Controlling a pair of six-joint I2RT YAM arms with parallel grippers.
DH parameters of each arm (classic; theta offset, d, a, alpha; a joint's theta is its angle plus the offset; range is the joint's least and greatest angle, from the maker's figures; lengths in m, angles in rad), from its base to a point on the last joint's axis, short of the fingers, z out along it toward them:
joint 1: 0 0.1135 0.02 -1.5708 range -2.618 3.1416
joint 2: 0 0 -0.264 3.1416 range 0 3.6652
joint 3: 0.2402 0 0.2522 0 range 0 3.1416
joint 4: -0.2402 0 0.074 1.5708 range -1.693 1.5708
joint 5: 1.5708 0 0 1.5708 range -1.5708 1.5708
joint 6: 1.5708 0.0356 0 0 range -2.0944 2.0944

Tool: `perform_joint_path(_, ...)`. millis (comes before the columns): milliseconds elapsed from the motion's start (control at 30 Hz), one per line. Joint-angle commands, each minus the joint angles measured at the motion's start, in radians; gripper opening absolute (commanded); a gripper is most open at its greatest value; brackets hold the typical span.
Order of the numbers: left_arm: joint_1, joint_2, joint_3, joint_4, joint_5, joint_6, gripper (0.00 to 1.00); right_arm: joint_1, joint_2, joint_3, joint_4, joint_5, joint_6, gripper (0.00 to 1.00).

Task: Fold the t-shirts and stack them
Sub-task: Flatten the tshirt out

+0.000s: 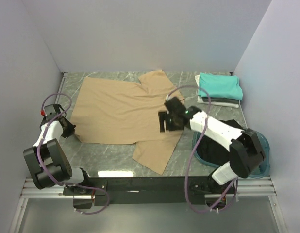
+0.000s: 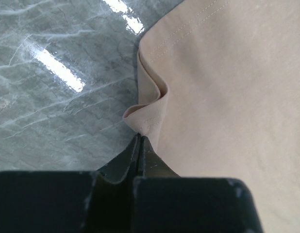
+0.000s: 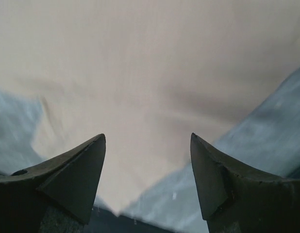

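A tan t-shirt (image 1: 116, 109) lies spread flat across the marble table, with one sleeve toward the front edge. My left gripper (image 1: 68, 129) sits at its near-left corner. In the left wrist view the jaws (image 2: 139, 137) are shut, pinching the puckered corner of the tan cloth (image 2: 227, 97). My right gripper (image 1: 167, 121) hovers open over the shirt's right side. In the right wrist view the fingers (image 3: 148, 141) are wide apart with tan cloth (image 3: 140, 63) and some grey marble below them. Folded t-shirts (image 1: 219, 86) are stacked at the back right, a teal one on top.
A round teal basin (image 1: 264, 145) stands at the right front, partly under the right arm, with a black shirt (image 1: 213, 148) in it. Grey walls close in the table on three sides. The black frame rail runs along the near edge.
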Motion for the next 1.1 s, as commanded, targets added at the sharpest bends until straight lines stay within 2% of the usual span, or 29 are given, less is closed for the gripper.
perform_joint_path(0, -0.006, -0.014, -0.006, 0.026, -0.015, 0.006, 0.01, 0.076, -0.090, -0.118, -0.055, -0.018, 0.081, 0.76)
perform_joint_path(100, -0.007, -0.010, -0.004, 0.026, -0.013, 0.004, 0.01, 0.148, -0.155, -0.195, -0.061, -0.018, 0.112, 0.75)
perform_joint_path(300, -0.016, 0.001, -0.004, 0.026, -0.018, 0.006, 0.01, 0.264, -0.234, -0.319, -0.011, -0.135, 0.152, 0.70)
perform_joint_path(467, -0.029, 0.010, -0.003, 0.022, -0.029, 0.001, 0.01, 0.367, -0.219, -0.356, 0.041, -0.181, 0.190, 0.69)
perform_joint_path(733, -0.041, 0.015, -0.001, 0.015, -0.041, 0.002, 0.01, 0.518, -0.140, -0.347, 0.049, -0.154, 0.279, 0.66)
perform_joint_path(1067, -0.056, -0.005, -0.001, 0.008, -0.050, 0.001, 0.01, 0.582, -0.107, -0.348, -0.014, -0.031, 0.355, 0.64)
